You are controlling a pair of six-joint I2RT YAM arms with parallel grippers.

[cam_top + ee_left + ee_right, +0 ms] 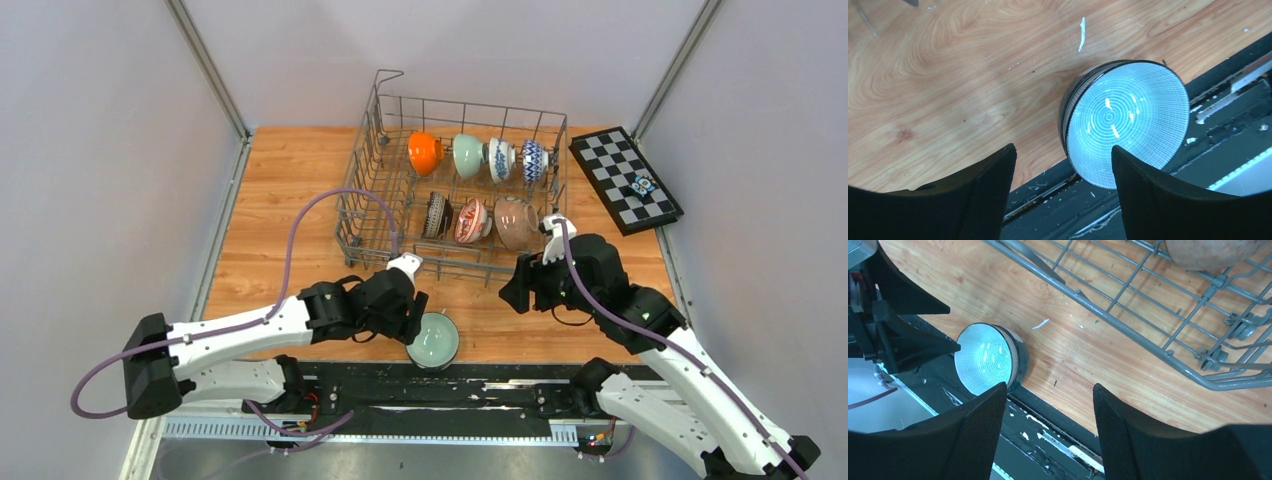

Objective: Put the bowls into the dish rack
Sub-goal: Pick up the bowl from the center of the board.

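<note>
A dark bowl with a pale blue-green inside stands upright at the table's near edge, partly over the black rail. It also shows in the left wrist view and the right wrist view. My left gripper is open and empty, just left of and above it; the right finger overlaps the bowl's rim in view. My right gripper is open and empty, in front of the dish rack. The rack holds several bowls on edge: orange, pale green, blue-white, red-white, beige.
A black-and-white chequered board with a small object lies right of the rack. A black rail runs along the near edge. A purple cable arches over the table's left half. The rack's front wire wall is close to my right gripper.
</note>
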